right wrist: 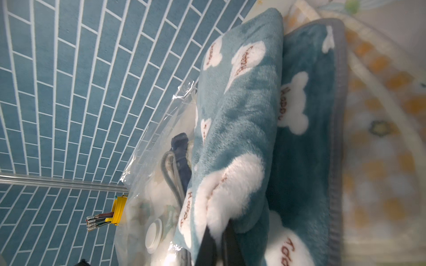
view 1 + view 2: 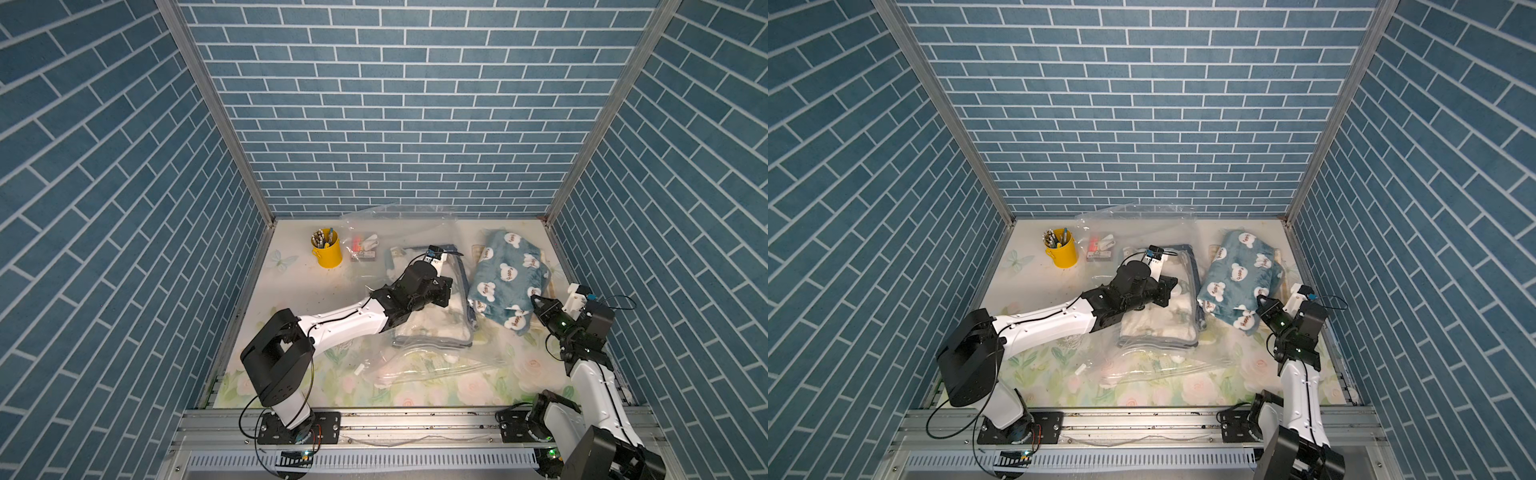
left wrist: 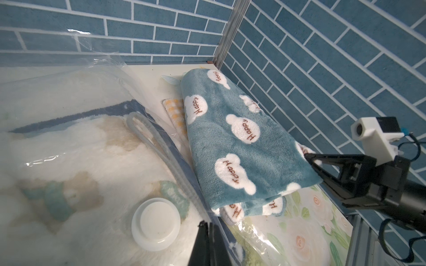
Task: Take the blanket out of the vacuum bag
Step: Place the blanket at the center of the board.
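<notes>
Pinching blue blanket [image 2: 509, 274] at right edge of worktop [image 2: 307, 299] with right gripper [image 2: 535, 299]; holding clenched left gripper [image 3: 208, 226] beside valve [image 3: 156, 224] of vacuum bag [image 3: 57, 96].

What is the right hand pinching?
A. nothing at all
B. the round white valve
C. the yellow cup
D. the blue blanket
D: the right hand is shut on a fluffy edge of the blanket, far from the cup and the valve.

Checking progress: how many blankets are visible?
2: blue blanket outside, gripped by the right end effector; white blanket inside the vacuum bag. The checked cloth beneath may be another.
</notes>
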